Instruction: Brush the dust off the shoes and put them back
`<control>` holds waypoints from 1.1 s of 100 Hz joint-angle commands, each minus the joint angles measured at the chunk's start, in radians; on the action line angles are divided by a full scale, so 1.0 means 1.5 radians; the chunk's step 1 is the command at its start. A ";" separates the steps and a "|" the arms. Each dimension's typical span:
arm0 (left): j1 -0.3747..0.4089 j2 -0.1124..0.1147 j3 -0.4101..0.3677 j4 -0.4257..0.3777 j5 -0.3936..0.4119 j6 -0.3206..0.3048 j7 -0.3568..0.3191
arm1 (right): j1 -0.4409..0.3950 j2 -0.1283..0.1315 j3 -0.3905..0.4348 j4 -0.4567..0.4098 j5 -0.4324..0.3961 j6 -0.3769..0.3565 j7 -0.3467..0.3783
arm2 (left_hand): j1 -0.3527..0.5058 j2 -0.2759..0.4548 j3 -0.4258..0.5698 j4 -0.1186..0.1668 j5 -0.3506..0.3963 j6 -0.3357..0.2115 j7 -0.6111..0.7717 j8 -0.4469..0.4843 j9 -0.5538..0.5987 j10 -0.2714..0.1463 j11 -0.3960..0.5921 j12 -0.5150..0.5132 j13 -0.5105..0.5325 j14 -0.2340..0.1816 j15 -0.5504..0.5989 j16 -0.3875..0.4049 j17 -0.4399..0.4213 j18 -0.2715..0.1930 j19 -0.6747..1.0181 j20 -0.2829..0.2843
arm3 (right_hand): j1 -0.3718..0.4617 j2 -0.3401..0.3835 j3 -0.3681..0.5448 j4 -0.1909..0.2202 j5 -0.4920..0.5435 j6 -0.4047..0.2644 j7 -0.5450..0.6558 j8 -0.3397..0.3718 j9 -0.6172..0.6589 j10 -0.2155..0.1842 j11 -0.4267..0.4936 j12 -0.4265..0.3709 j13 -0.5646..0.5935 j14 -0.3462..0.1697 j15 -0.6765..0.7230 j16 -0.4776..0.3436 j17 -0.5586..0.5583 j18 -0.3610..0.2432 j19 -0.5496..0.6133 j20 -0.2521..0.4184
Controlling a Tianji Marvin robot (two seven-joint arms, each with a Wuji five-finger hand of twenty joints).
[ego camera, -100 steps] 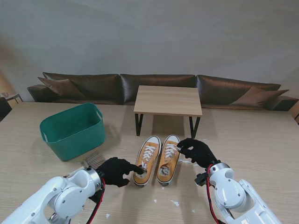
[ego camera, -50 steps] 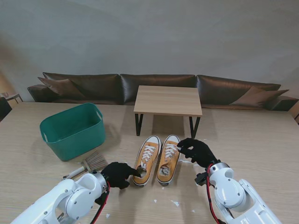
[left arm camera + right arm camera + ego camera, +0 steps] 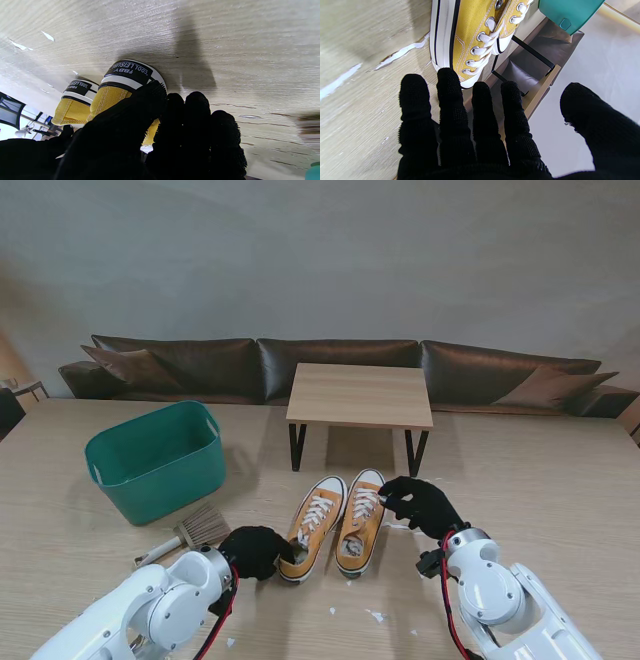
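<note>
Heel patch on the left shoe (image 3: 125, 82) reads "COOL LEISURE" plus something like "TBBY". Both are mustard-yellow canvas with white laces, side by side mid-bench. My left hand (image 3: 255, 551) is curled around that shoe's heel. My right hand (image 3: 425, 502) has its fingers spread beside the right shoe (image 3: 361, 520), gripping nothing.
</note>
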 commanded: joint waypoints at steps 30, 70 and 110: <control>0.009 -0.004 0.000 0.019 0.014 -0.007 0.005 | 0.001 -0.003 -0.004 0.004 0.001 -0.001 0.010 | -0.139 -0.102 0.043 -0.041 0.028 0.060 0.214 0.088 0.032 -0.017 0.078 -0.055 0.068 -0.011 0.030 -0.032 0.042 0.028 0.061 -0.029 | -0.021 0.019 0.007 0.015 0.008 -0.002 -0.001 -0.015 0.015 0.010 0.000 -0.007 0.024 0.005 0.008 0.004 -0.176 0.014 0.004 0.006; 0.031 -0.009 -0.033 0.009 0.031 -0.040 0.050 | 0.005 -0.004 -0.008 0.010 0.002 -0.003 0.010 | -0.158 -0.134 0.047 -0.050 0.029 0.125 0.347 0.170 0.091 -0.029 0.134 -0.090 0.151 -0.025 0.036 -0.054 0.126 0.038 0.061 -0.068 | -0.020 0.020 0.007 0.015 0.008 -0.002 -0.001 -0.015 0.014 0.008 0.000 -0.007 0.024 0.004 0.008 0.004 -0.176 0.013 0.005 0.006; 0.047 -0.017 -0.096 -0.053 -0.002 -0.082 0.065 | 0.005 -0.008 -0.016 0.013 -0.008 -0.017 -0.017 | -0.144 -0.120 0.064 -0.037 0.002 0.165 0.345 0.220 0.114 -0.011 0.090 -0.088 0.173 -0.010 0.004 -0.052 0.149 0.066 0.052 -0.088 | -0.020 0.014 0.011 0.015 -0.012 -0.008 -0.006 -0.016 -0.010 0.007 -0.004 -0.008 0.006 0.002 0.000 0.001 -0.181 0.009 0.003 0.005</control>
